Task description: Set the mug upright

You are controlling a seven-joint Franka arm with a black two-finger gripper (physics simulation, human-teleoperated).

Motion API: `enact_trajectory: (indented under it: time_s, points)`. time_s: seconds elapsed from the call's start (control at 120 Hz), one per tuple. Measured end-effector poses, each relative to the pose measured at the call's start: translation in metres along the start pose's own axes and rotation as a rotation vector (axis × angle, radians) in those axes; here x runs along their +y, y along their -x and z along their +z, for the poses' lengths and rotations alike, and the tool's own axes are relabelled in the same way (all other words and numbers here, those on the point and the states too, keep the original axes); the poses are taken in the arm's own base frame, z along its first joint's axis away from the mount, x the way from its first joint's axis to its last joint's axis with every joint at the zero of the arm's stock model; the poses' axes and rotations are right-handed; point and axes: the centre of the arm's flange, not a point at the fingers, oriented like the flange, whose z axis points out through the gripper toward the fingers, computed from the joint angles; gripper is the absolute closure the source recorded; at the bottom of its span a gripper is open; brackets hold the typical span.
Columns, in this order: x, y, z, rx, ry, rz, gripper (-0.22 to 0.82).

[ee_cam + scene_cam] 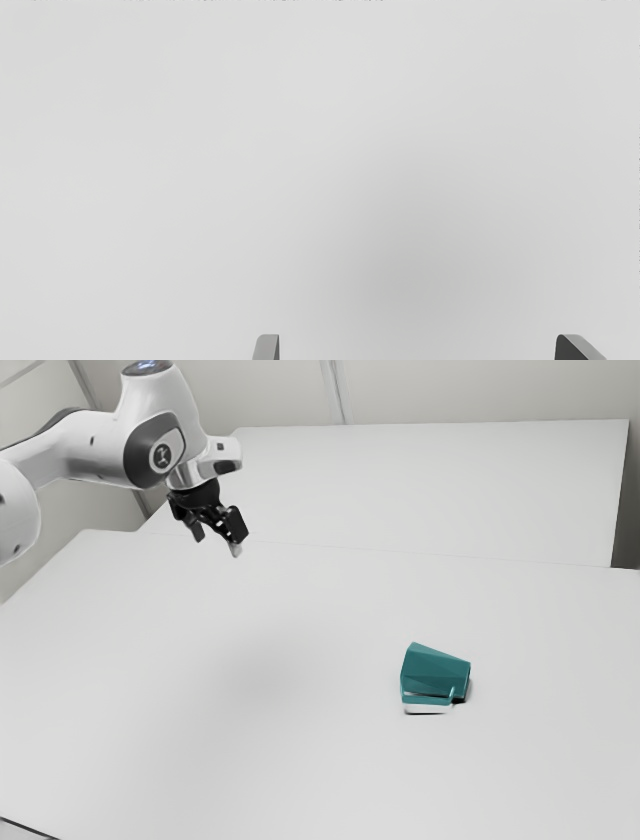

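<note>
The teal mug [432, 672] is lying on its side on the counter [250, 760], evidently needing righting; the pincer [217, 543] is hovering well away, its empty fingers standing wide apart, presumably allowing a grasp.

No readable text, just a round emblem [162, 456] on the arm [95, 448]

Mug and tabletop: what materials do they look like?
Mug: possibly glazed ceramic or hard plastic; smooth teal faces, crisp facet edges, a lighter upper face. The look doesn't settle which.

Tabletop: probably laminate or painted board, matte; even pale grey, no visible grain, only a soft shadow and no sharp reflection.
</note>
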Motion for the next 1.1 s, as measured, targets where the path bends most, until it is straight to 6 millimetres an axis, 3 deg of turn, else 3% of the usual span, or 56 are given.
enact_trajectory:
  time_s: [0.133,0.267,0.458,0.625,0.825,1.1]
  points:
    - [0.023,0.014,-0.008,0.033,0.015,0.033,0.00]
    - [0.056,0.034,-0.010,0.070,0.144,0.019,0.00]
    - [0.119,0.053,0.037,0.099,0.313,-0.036,0.00]
    - [0.136,0.065,0.076,0.105,0.453,-0.171,0.00]
    - [0.165,0.065,0.109,0.119,0.596,-0.287,0.00]
    - [0.176,0.070,0.154,0.120,0.718,-0.379,0.00]
